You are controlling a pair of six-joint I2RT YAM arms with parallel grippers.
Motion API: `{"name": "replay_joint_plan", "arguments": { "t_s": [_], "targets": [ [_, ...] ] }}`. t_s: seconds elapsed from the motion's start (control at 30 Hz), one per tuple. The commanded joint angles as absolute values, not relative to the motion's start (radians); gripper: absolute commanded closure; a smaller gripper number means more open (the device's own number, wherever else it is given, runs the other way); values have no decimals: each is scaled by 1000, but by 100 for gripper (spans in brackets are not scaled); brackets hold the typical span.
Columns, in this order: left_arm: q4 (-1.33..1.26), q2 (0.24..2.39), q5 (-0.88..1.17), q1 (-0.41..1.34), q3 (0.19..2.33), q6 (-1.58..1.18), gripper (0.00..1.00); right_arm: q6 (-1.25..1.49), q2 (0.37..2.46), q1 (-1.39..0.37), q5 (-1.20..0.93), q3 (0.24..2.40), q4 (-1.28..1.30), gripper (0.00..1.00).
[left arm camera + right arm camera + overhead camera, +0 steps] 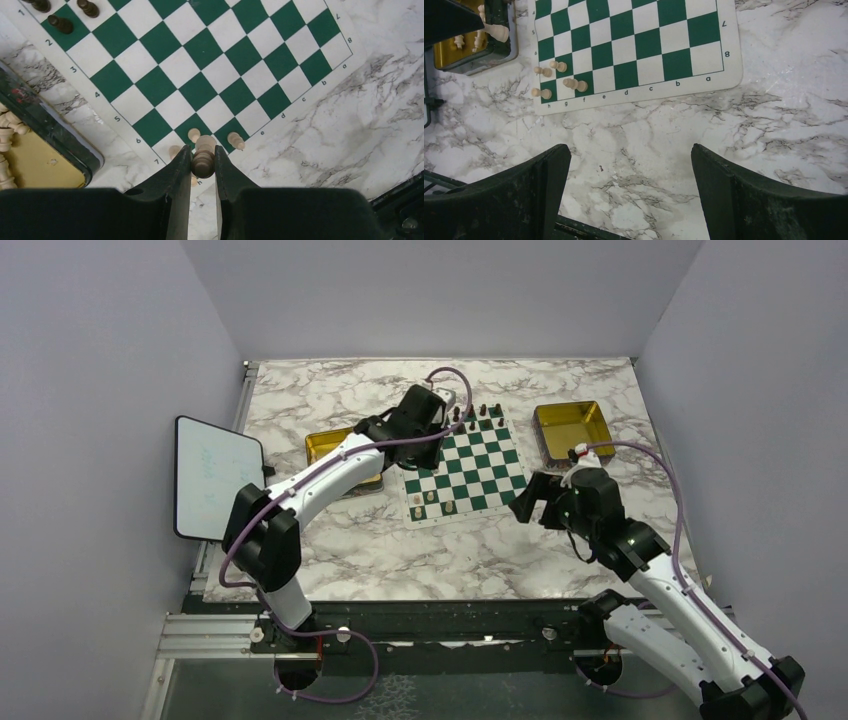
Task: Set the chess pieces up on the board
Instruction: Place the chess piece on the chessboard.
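Note:
The green and white board [470, 465] lies mid-table. My left gripper [203, 150] is shut on a cream chess piece [203, 162], held in the air over the board's corner [165, 145] near the left tray. Four cream pieces [194, 134] stand on that corner's squares; the right wrist view shows several [575, 84] there. In the top view the left gripper [425, 425] hangs by the board's far left side. My right gripper [629, 150] is open and empty over bare marble, just off the board's near edge [649, 90].
Dark pieces [60, 23] stand along the board's far rows. A gold tray [330, 445] left of the board holds more cream pieces [7, 145]. A second gold tray [572, 428] sits at the back right. A white tablet [215, 475] lies at the table's left edge.

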State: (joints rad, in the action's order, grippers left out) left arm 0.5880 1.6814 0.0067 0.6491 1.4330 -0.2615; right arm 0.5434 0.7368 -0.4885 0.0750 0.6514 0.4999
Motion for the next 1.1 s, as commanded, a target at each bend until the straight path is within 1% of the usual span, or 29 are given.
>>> {"name": "replay_joint_plan", "arguments": {
  "t_s": [0.0,0.2,0.5,0.77,1.07],
  "targets": [
    [552,1678,-60,723,1483,-230,85,549,715,-482,124,680,531,4],
    [548,1724,-149,808,1530,-185,85,550,693,-482,138,682,542,4],
    [550,1780,-158,864,1590,-109,85,562,669,-482,149,676,553,4],
    [549,1823,-215,908,1575,-106,85,568,656,-482,154,675,559,4],
    [496,1850,-305,973,1493,-143,85,581,637,-482,161,667,561,5]
  ]
}}
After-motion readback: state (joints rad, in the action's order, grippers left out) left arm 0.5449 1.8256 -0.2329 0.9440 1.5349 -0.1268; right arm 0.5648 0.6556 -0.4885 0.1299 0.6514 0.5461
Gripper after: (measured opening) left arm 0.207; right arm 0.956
